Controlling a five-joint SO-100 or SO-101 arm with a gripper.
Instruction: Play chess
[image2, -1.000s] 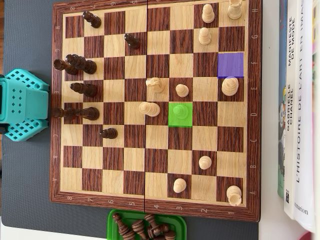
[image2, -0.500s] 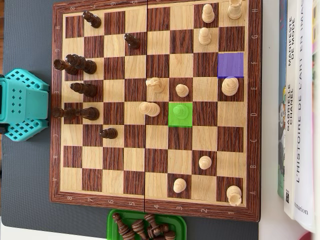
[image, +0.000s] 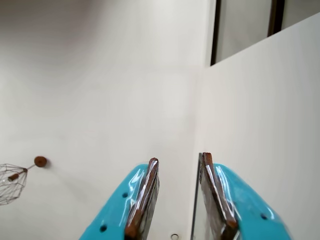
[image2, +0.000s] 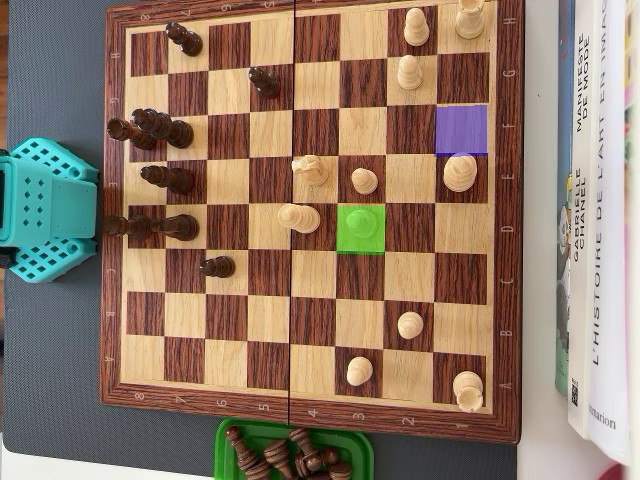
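In the overhead view, the teal arm (image2: 45, 210) is cut off at the left edge and the green tray (image2: 225, 440) of dark pieces at the bottom. The books (image2: 600, 200) run past the right edge. In the wrist view, the wire lamp (image: 10, 182) is cropped left.

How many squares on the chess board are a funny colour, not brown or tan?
2. In the overhead view, a green square lies near the middle of the board with a piece standing on it. An empty purple square lies near the right edge, just above a light piece.
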